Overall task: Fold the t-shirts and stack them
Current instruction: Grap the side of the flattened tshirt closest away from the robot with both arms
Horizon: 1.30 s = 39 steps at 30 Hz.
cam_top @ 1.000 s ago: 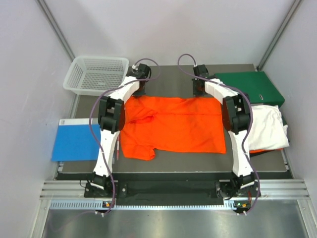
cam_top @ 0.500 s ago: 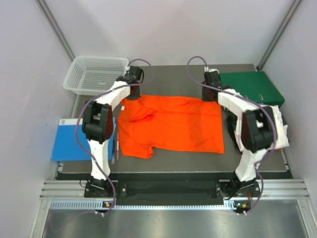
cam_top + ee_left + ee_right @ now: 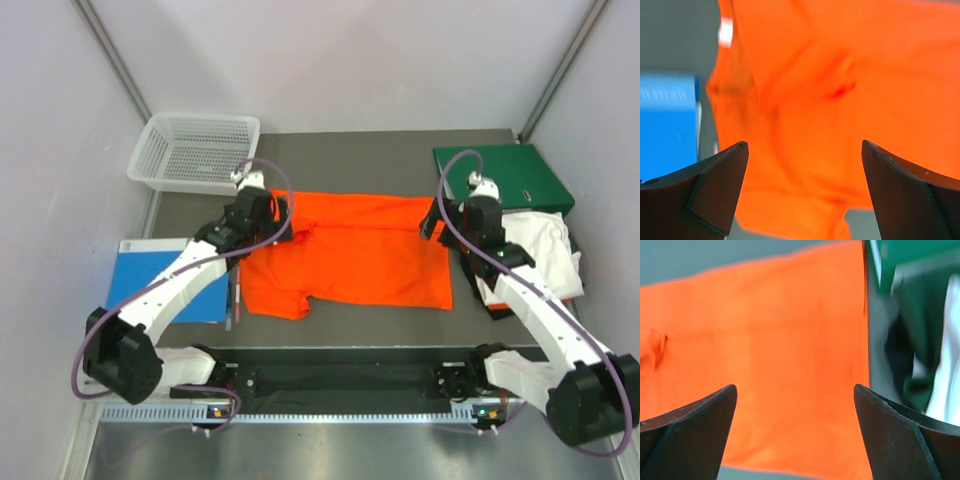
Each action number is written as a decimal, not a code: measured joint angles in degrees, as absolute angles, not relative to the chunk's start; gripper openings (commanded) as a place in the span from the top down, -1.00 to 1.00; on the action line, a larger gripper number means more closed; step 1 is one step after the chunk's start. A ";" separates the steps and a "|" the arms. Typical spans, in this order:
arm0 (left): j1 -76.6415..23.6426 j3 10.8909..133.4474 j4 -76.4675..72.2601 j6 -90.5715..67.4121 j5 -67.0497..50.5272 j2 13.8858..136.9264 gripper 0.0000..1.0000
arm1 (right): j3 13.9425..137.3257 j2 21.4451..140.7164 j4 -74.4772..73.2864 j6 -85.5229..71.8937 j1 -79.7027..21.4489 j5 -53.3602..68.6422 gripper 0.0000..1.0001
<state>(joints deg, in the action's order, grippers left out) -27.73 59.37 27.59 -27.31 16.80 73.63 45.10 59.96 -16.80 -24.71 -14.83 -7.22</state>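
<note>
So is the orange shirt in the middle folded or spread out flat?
Partly folded, it seems: the orange shirt lies flat, with only one sleeve sticking out near-left and its far edge straight.

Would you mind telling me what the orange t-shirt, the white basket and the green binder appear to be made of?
Orange t-shirt: soft matte cloth, judging by its creases and limp edges. White basket: probably moulded plastic, given its even lattice walls. Green binder: rigid board, perhaps plastic-covered; flat, straight-edged, smooth.
</note>
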 measured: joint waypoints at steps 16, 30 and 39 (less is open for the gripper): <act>-49.17 45.21 35.05 -46.46 23.44 73.82 -0.98 | 21.80 38.30 -36.16 -41.85 -13.56 3.42 -0.83; -53.78 46.57 38.63 -49.58 28.84 77.80 -0.98 | 18.24 33.39 -38.63 -49.52 -13.43 5.82 -0.59; -56.36 46.83 39.79 -49.65 31.64 78.43 -0.98 | 17.23 40.49 -30.52 -51.18 -13.32 5.45 -0.08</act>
<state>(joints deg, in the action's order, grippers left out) -56.36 46.83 39.79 -49.65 31.64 78.43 17.23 40.49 -30.52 -51.18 -13.32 5.45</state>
